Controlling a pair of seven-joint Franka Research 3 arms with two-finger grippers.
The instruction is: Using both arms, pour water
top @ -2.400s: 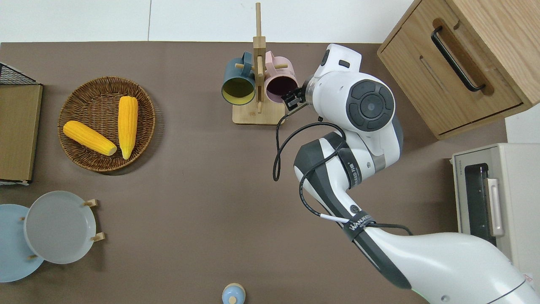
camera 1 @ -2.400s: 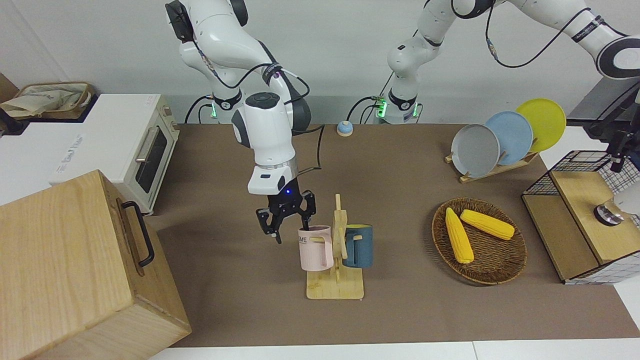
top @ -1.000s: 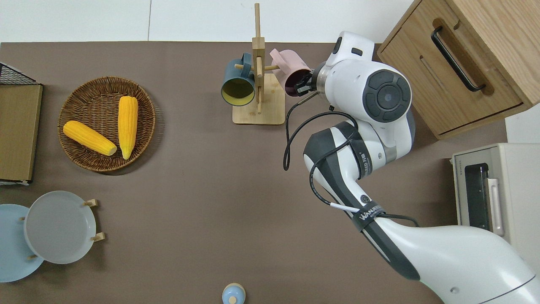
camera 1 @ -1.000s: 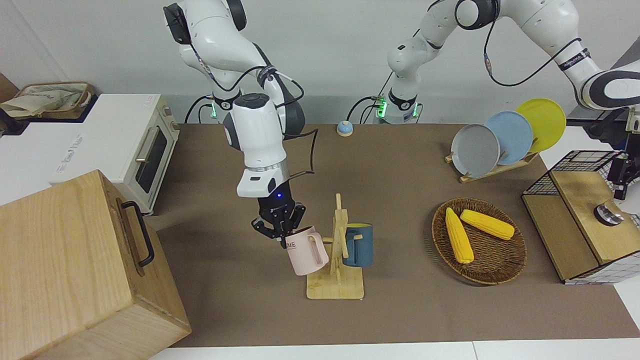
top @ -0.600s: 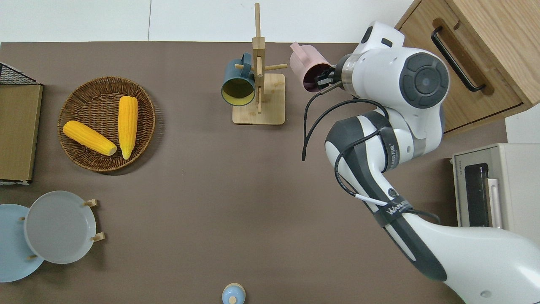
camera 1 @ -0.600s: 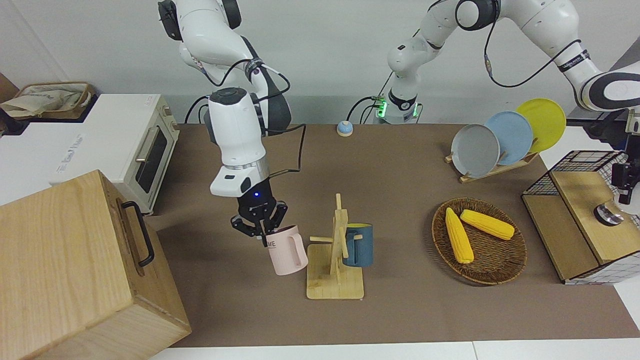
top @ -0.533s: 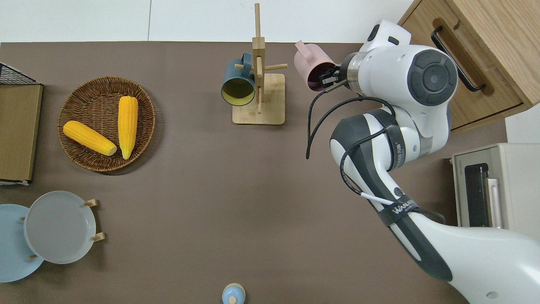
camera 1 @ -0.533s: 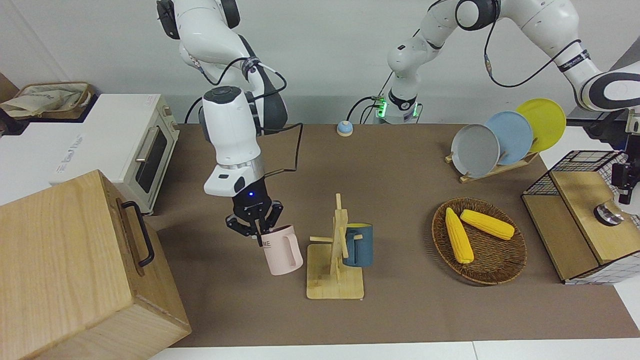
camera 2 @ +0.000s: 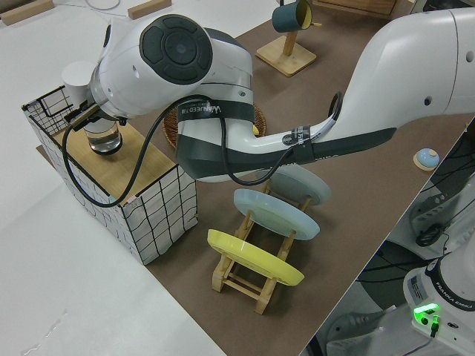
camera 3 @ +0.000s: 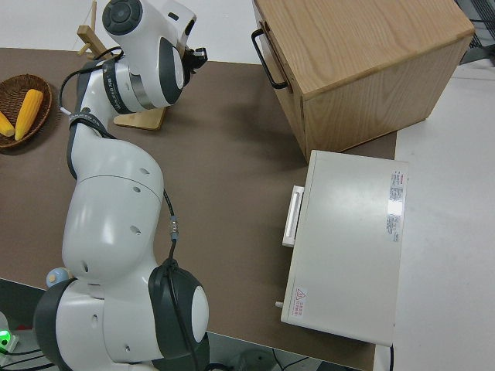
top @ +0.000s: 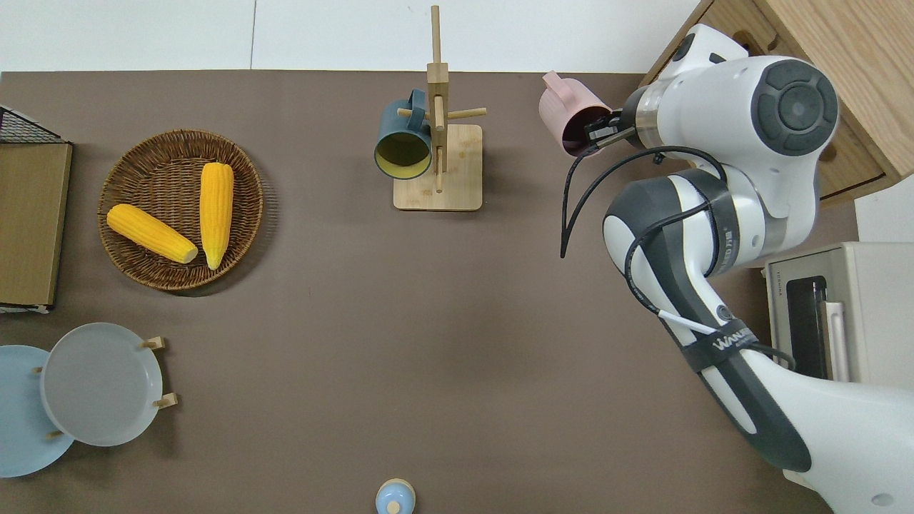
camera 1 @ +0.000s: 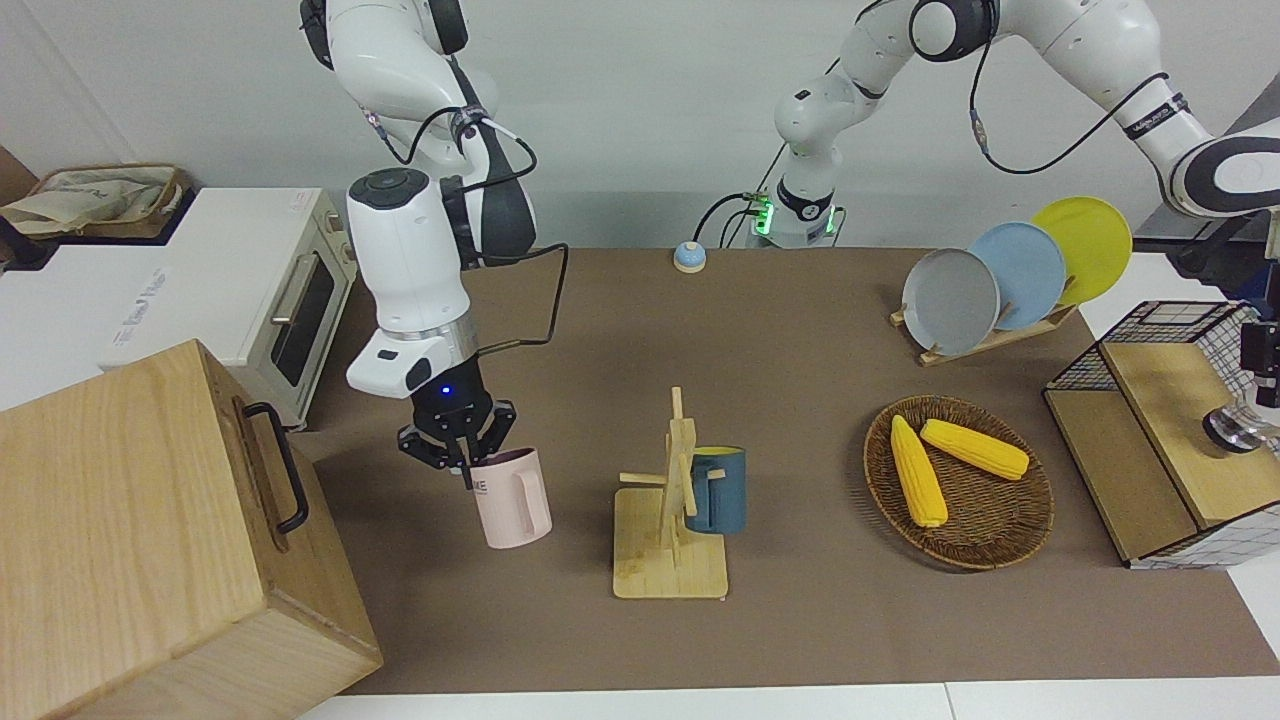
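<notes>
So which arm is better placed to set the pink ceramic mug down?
Right. The right gripper is shut on the pink ceramic mug at its rim, over the brown table; the left gripper is over the black wire crate.

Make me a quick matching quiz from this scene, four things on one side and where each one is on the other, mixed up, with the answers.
Things:
1. pink mug
2. blue mug
3. corn cobs
4. grey plate

Places:
A. in the wicker basket
B. hanging on the wooden mug rack
C. standing in the plate rack
D. held by the right gripper

Pairs: 1-D, 2-B, 3-A, 4-C
</notes>
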